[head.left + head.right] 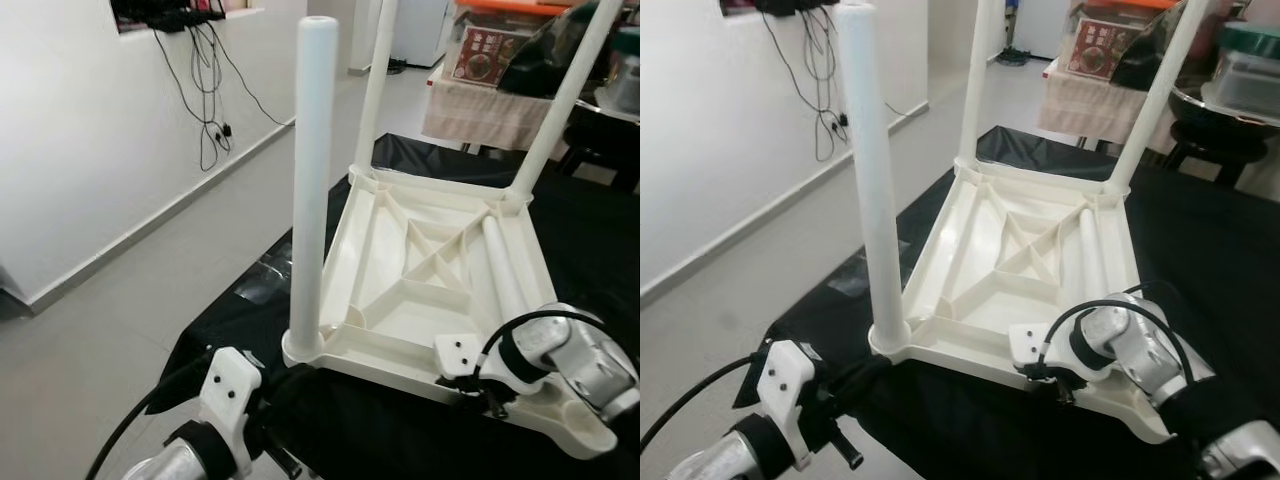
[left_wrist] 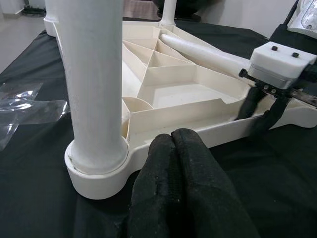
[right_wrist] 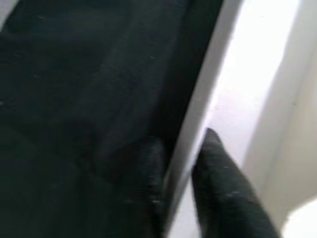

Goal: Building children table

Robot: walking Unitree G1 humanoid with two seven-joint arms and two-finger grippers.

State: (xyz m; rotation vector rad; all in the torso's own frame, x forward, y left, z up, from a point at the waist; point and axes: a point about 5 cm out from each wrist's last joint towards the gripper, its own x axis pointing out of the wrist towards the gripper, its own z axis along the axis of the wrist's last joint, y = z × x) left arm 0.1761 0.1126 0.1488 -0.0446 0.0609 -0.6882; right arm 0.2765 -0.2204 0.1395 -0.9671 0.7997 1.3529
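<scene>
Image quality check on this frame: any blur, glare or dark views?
Left eye view: sharp, evenly lit, the upside-down table slightly bright against the black cloth. Left wrist view: sharp; the left end effector is near-black with faint texture. Right wrist view: blurred and soft, the table rim between the right end effector fingers washed out, the cloth side dark.

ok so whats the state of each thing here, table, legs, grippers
table top: upside down on the black cloth, ribbed underside up
near left leg: upright, seated in its corner socket
two far legs: upright in the far corners
fourth leg: loose, lying inside the table top
near right corner socket: empty
left gripper: jaws shut, holding nothing, by the near edge
right gripper: jaws clamped on the table top's near rim
</scene>
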